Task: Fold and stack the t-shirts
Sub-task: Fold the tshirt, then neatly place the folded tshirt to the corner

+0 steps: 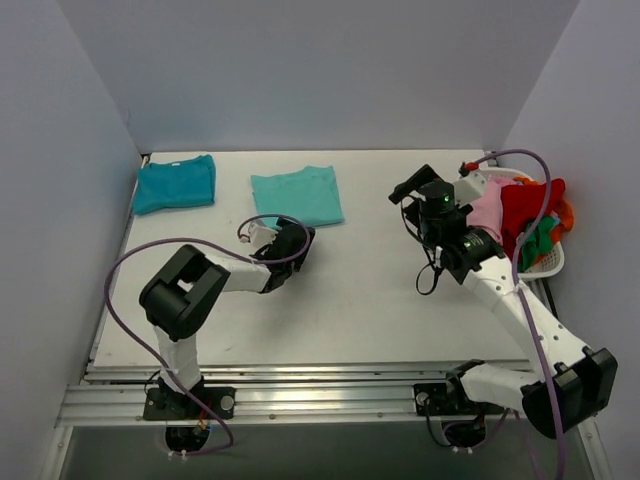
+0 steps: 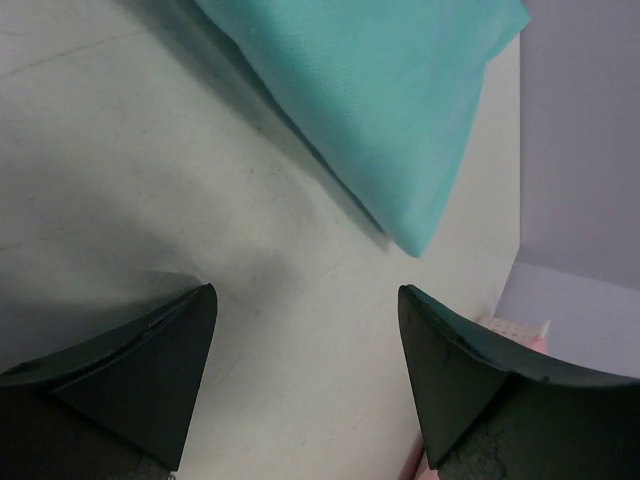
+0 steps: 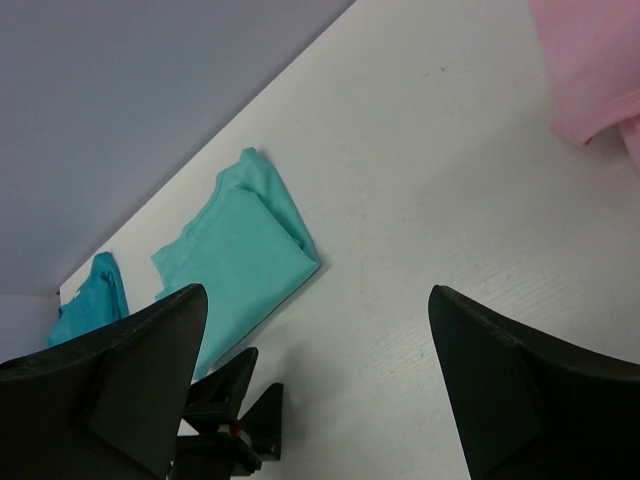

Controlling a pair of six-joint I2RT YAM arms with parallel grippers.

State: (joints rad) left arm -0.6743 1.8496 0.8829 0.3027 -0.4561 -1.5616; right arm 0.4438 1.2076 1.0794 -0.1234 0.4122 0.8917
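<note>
Teal tee [image 1: 175, 184] at 10 o'clock and turquoise tee [image 1: 297, 195] at 11 lie folded, apart on worktop [image 1: 350, 300], left end effector [image 2: 305, 300] and right end effector [image 3: 318, 300] both wide, empty; cloth likely soft, light, floppy, so pinch a folded edge.

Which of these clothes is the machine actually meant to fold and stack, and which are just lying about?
Part of the job:
- light turquoise folded cotton t-shirt, mid-table
- darker teal-blue folded cotton t-shirt, far left corner

Just lying about:
- white plastic mesh basket, right edge
- soft pink garment, red garment and green garment, heaped in and over that basket
</note>
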